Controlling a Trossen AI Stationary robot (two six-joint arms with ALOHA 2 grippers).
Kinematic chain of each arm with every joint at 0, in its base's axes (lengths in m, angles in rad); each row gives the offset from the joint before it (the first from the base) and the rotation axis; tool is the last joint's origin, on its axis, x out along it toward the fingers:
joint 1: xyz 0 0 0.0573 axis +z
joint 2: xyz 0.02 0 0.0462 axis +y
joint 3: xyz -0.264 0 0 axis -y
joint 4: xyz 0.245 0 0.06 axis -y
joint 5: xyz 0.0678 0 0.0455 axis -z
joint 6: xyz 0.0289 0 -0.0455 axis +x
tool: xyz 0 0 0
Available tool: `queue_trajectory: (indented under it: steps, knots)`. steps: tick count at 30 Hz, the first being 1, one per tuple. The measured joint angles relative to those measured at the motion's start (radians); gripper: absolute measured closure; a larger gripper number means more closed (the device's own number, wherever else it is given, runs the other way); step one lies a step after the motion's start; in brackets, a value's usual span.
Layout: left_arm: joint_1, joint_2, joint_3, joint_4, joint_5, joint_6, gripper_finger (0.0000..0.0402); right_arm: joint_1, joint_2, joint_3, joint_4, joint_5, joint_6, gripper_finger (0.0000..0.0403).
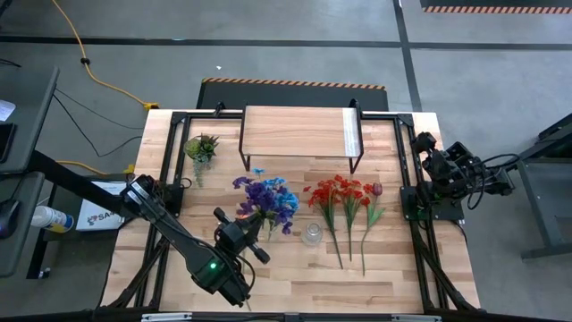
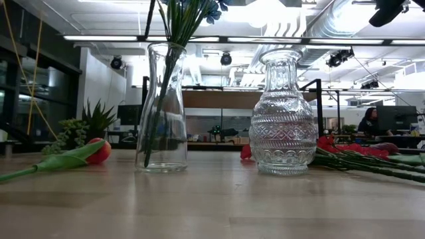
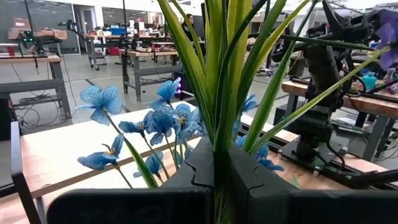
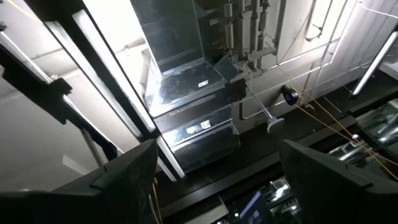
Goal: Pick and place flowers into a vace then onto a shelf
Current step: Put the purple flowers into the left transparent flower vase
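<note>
Left gripper (image 3: 214, 180): dark fingers closed tight on a bundle of green stems, seen plainly in the left wrist view. The stems belong to the blue and purple artificial flowers (image 1: 266, 199); blue blooms (image 3: 163, 118) fan out beyond the fingers, one purple petal cut off at the frame edge. From above, the gripper (image 1: 239, 234) sits over the front-centre of the light wooden tabletop (image 1: 393, 268), bouquet heads pointing toward the back.

Low view: green stems (image 2: 166, 73) go down into a tall plain clear glass vase (image 2: 163, 109); the blooms are cut off at the top edge. In the high view this vase is hidden under the left arm and bouquet, so its exact spot on the table cannot be told there.

Beside it stands a squat ribbed clear glass vase (image 2: 282, 116), empty, also visible from above (image 1: 312, 234).

Red artificial flowers with long green stems (image 1: 344, 201) lie flat right of centre, a dark maroon tulip (image 1: 376, 189) at their right edge. A single red tulip (image 2: 93, 151) lies on the table in the low view; not locatable from above.

Low light-wood shelf on black metal legs (image 1: 295, 130) at the back centre, nothing on it. Small spiky green potted plant (image 1: 201, 148) to its left.

Right gripper (image 1: 427, 170): parked at the right table edge, fingers (image 4: 127, 171) spread wide, holding nothing, camera aimed at the ceiling.
</note>
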Motion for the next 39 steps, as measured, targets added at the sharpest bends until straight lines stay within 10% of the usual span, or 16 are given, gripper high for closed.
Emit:
queue_trajectory:
  steps: [39]
  knots:
    - [0.028, 0.0, 0.0, 0.036, -0.001, -0.015, 0.0358, 0.0, 0.0, 0.0, -0.038, 0.051, 0.0, 0.0075]
